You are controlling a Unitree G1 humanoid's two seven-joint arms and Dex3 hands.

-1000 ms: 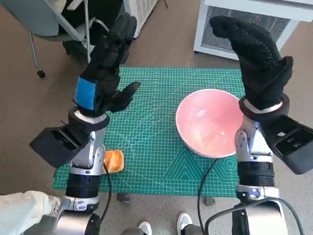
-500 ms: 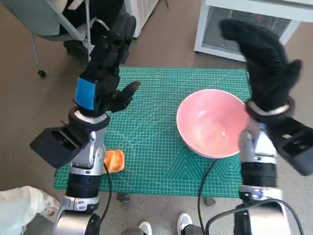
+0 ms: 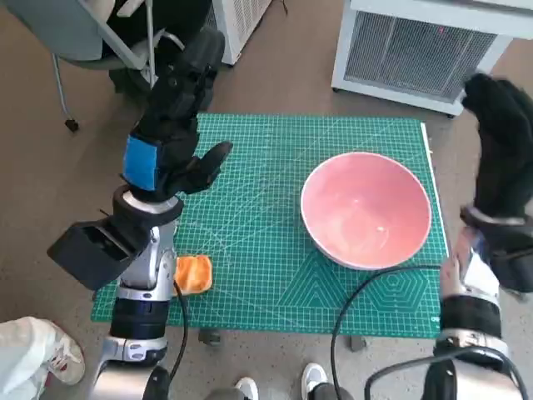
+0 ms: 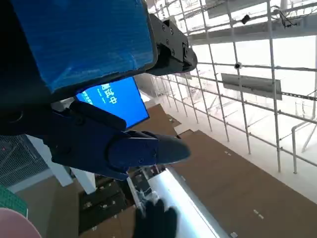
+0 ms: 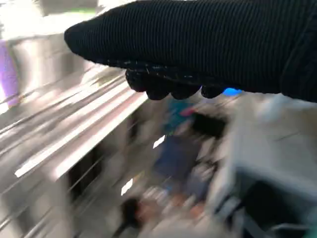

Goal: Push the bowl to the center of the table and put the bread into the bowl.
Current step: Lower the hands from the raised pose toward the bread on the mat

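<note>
A pink bowl (image 3: pixel 366 208) stands on the right half of the green cutting mat (image 3: pixel 258 233). A small orange piece of bread (image 3: pixel 193 274) lies near the mat's front left corner, partly behind my left forearm. My left hand (image 3: pixel 171 125) is raised above the mat's left side, fingers stretched out and holding nothing. My gloved right hand (image 3: pixel 502 146) is raised beyond the table's right edge, apart from the bowl, fingers extended and empty. The right wrist view is blurred and shows the glove (image 5: pixel 208 44) and the room beyond. A sliver of the bowl's rim (image 4: pixel 12 223) shows in the left wrist view.
A white slatted unit (image 3: pixel 416 46) stands beyond the table's far right. A chair (image 3: pixel 92 33) stands at the far left. A black cable (image 3: pixel 366 287) crosses the mat's front right. A person's shoe (image 3: pixel 58 362) shows at the lower left, and two feet (image 3: pixel 279 385) at the front.
My right hand has swung right, from above the bowl's right rim to beyond the table's edge, uncovering the bowl. The left hand, bowl and bread stay where they were.
</note>
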